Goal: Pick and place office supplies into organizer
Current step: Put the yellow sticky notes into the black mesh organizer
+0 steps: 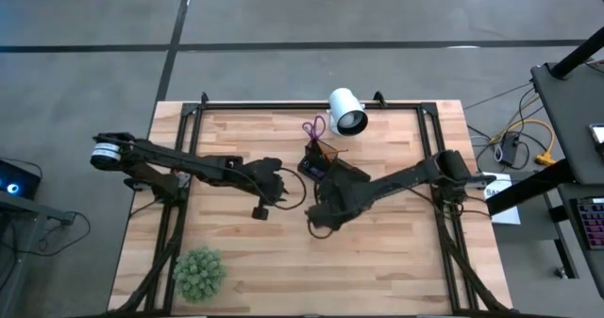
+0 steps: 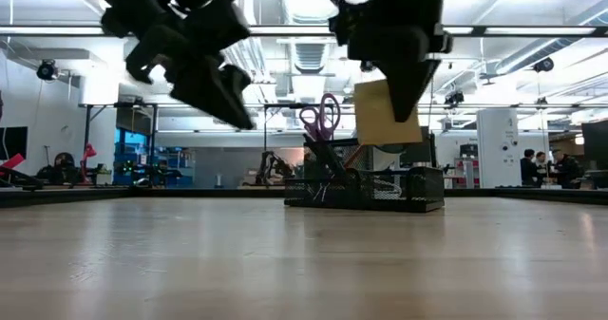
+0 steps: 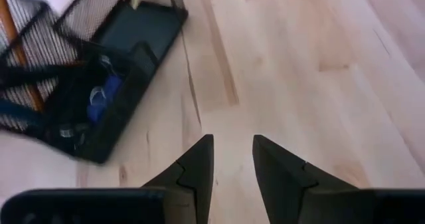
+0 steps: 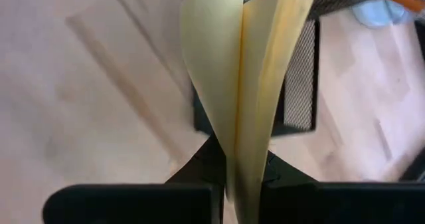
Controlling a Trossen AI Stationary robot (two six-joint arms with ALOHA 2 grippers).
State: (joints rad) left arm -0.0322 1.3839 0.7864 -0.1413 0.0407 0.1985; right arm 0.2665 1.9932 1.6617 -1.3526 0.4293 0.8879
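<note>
On the wooden table the task looks well advanced. The black mesh organizer sits just past the table's centre toward twelve o'clock in the high view, with the white cylindrical camera beyond it at about one o'clock. The purple-handled scissors already stand upright in it, an orange pencil leans in its tall section, and small blue and dark items lie in a low compartment. No loose supplies can be made out on the bare wood; the fuzzy green plant ball at seven o'clock is not part of the job.

What appears left is the yellow sticky-note pad. The right gripper has its jaws clamped on one edge of the pad, whose sheets fan open beyond the fingers in the right wrist view. In the low view the pad hangs in the air above the organizer's right side, clear of the mesh rim; from the wrist, an empty flat tray of the organizer lies directly past the pad. The judgement is that lowering and releasing it there would close out this item.

The left gripper hovers over bare wood at about nine o'clock of the organizer, jaws slightly apart and holding nothing.
</note>
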